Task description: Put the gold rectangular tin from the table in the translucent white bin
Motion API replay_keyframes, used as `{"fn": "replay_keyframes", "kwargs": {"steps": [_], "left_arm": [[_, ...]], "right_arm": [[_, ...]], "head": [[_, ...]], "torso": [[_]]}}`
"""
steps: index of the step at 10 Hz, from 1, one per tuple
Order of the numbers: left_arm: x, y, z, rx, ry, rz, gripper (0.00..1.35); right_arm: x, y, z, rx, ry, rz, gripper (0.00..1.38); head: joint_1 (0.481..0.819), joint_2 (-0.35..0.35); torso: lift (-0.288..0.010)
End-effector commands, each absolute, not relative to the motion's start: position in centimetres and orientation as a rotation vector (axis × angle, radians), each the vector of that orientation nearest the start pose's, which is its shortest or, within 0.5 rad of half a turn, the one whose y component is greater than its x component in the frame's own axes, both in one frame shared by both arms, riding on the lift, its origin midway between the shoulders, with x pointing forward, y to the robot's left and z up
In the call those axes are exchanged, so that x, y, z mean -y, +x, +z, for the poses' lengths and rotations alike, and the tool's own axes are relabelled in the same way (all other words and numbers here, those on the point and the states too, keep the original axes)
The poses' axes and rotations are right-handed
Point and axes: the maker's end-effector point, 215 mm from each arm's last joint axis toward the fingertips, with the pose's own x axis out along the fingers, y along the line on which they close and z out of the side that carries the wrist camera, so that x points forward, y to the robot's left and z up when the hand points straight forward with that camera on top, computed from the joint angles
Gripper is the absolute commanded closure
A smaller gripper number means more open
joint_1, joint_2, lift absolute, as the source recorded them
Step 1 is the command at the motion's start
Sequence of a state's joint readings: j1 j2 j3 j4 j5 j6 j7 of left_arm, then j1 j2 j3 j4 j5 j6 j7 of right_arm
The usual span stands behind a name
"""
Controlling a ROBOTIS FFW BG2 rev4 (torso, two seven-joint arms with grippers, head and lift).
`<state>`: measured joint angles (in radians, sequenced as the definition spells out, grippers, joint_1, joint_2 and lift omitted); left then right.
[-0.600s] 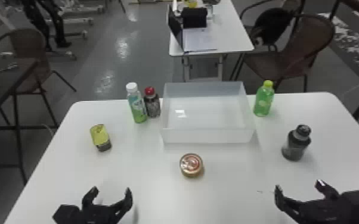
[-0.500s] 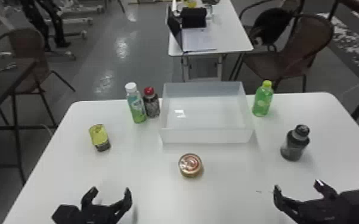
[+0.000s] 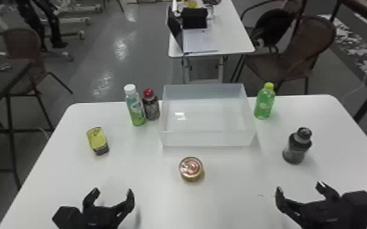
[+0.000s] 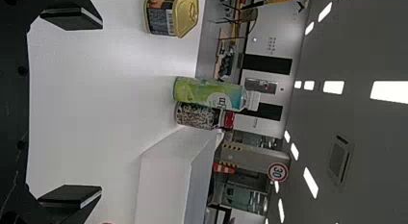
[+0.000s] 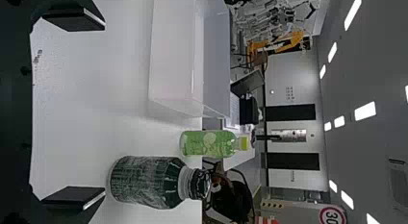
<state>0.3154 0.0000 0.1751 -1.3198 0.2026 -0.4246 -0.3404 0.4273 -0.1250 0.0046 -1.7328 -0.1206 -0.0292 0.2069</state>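
At the table's front left my left gripper [image 3: 112,196] stands open, nothing between its fingers. The gold rectangular tin [image 3: 97,140] is on the table beyond it, slightly to its left. In the left wrist view the tin [image 4: 172,14] shows its gold lid, beyond one finger of the left gripper [image 4: 72,108]. The translucent white bin [image 3: 207,139] sits at the table's far middle. My right gripper [image 3: 300,190], open and holding nothing, is parked at the front right; the right wrist view shows this right gripper [image 5: 74,111] too.
A round can [image 3: 191,169] lies in front of the bin. Left of the bin stand a white-capped bottle [image 3: 136,106] and a red-capped bottle [image 3: 151,107]. Right of it are a green bottle [image 3: 264,102] and, nearer, a dark bottle [image 3: 297,146].
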Motion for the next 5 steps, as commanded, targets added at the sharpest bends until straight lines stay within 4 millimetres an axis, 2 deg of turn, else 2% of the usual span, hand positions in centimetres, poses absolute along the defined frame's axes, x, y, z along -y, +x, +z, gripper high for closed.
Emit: {"fn": "replay_keyframes", "kwargs": {"steps": [1, 2, 5], "left_arm": [[-27.5, 43.3, -50.0, -0.102, -0.163, -0.080, 0.10], [-27.2, 43.5, -50.1, -0.107, -0.160, -0.087, 0.10], [-28.9, 45.3, -50.6, -0.134, -0.081, -0.043, 0.10]], "right_arm": [[21.3, 43.5, -46.5, -0.238, 0.029, 0.230, 0.09], [21.2, 43.6, -46.5, -0.238, 0.033, 0.231, 0.09], [20.9, 43.5, -46.6, -0.240, 0.041, 0.238, 0.08]], "head": [[0.695, 0.089], [0.695, 0.087], [0.695, 0.091]], "torso": [[-0.056], [-0.056], [-0.056]]}}
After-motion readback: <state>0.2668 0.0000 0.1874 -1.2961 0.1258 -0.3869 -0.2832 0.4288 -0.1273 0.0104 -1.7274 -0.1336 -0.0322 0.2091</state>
